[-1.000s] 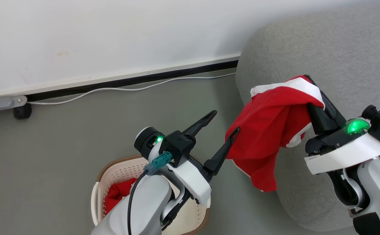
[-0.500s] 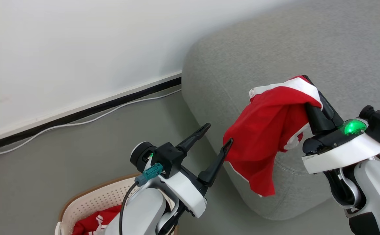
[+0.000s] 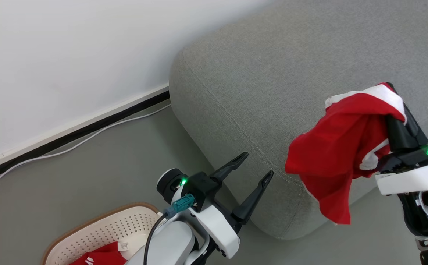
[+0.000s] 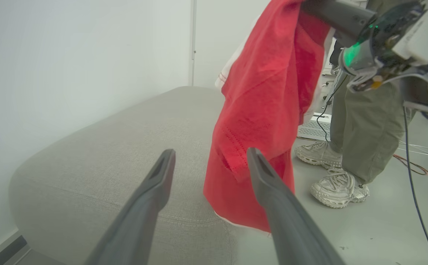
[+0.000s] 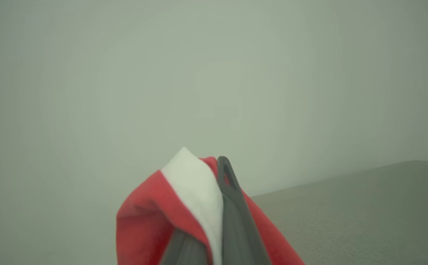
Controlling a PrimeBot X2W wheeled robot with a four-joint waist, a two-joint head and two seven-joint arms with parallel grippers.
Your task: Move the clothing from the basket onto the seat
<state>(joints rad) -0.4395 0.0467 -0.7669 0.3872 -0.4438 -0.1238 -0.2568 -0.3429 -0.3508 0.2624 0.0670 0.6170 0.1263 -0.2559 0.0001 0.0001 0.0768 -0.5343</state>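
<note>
A red garment with a white band, part of the clothing [image 3: 337,151], hangs from my right gripper [image 3: 393,95], which is shut on it above the front edge of the grey seat [image 3: 273,84]. The same clothing [image 4: 265,95] dangles just beyond my left fingers, and the clothing [image 5: 184,206] drapes over my right gripper [image 5: 219,163]. My left gripper [image 3: 259,166] stands open and holds nothing, over the seat's rounded corner; the left gripper [image 4: 210,156] points at the seat [image 4: 118,147]. The cream basket [image 3: 100,228] sits at lower left with more red clothing [image 3: 100,255] inside.
A white wall with a black skirting strip [image 3: 74,132] and a white cable [image 3: 70,147] runs behind the grey floor. A person's legs in olive trousers [image 4: 368,132] and pale trainers [image 4: 337,187] stand beyond the seat, with cables [image 4: 416,162] on the floor.
The head camera has turned toward the seat, so the basket slid to lower left. My right gripper with the red garment has shifted right in view; the left stays open.
</note>
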